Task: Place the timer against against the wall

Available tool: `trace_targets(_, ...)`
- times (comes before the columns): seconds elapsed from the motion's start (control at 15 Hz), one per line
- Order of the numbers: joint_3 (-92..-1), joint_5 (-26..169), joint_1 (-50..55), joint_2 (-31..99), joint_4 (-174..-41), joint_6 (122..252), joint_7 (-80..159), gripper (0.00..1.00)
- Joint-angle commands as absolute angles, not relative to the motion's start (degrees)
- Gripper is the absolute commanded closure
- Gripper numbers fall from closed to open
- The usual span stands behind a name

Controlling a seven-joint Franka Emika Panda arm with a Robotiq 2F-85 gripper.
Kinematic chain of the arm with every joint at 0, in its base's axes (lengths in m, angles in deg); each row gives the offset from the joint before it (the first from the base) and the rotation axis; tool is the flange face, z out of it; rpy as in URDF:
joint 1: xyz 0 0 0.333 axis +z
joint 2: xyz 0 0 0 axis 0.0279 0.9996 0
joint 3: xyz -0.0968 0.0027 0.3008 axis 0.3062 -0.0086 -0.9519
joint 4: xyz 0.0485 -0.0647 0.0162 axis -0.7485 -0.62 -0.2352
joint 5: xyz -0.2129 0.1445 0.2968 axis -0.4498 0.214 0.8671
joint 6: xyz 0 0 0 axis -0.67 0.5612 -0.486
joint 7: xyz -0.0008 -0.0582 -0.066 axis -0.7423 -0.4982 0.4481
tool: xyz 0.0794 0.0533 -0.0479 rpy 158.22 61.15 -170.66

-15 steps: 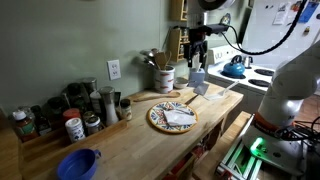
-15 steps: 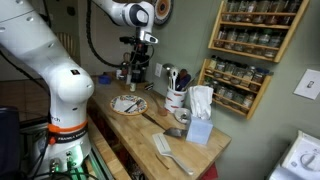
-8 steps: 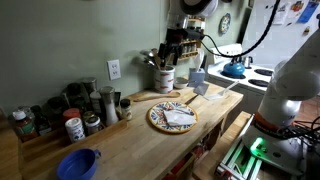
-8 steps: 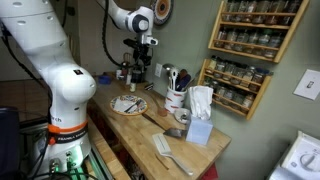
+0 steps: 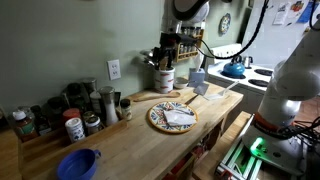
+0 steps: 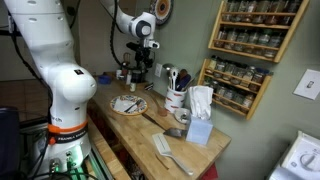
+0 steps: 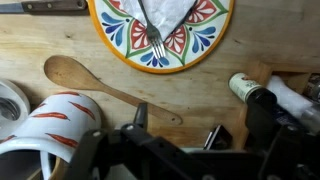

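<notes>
fork [image 7: 155,42] on plate [image 7: 207,42] | spoon [image 7: 115,92] beside plate | mug [image 7: 55,115] near spoon

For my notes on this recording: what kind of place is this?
Most likely a home kitchen: a wall-mounted wooden spice rack, a colourful patterned plate on a wooden counter, and a blue kettle.

**A home kitchen, plain as day**

Wooden counter [image 5: 130,145] running along the sage wall [image 5: 60,40], spice jars [image 5: 75,125] crowded together, a loaded spice rack [image 6: 248,50] hanging up, painted plate [image 5: 153,120] with fork [image 7: 156,42], and there's a blue kettle [image 5: 234,68] on the stove [image 5: 262,76].
</notes>
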State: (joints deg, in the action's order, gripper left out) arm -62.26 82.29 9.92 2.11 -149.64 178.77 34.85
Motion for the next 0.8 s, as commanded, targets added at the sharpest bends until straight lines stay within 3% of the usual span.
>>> trace_targets(0.0,-62.28,83.95,12.2,7.96,-145.78,181.28,38.39,0.0)
trace_targets(0.73,-63.62,96.19,14.26,27.85,-134.38,196.42,49.42,0.0)
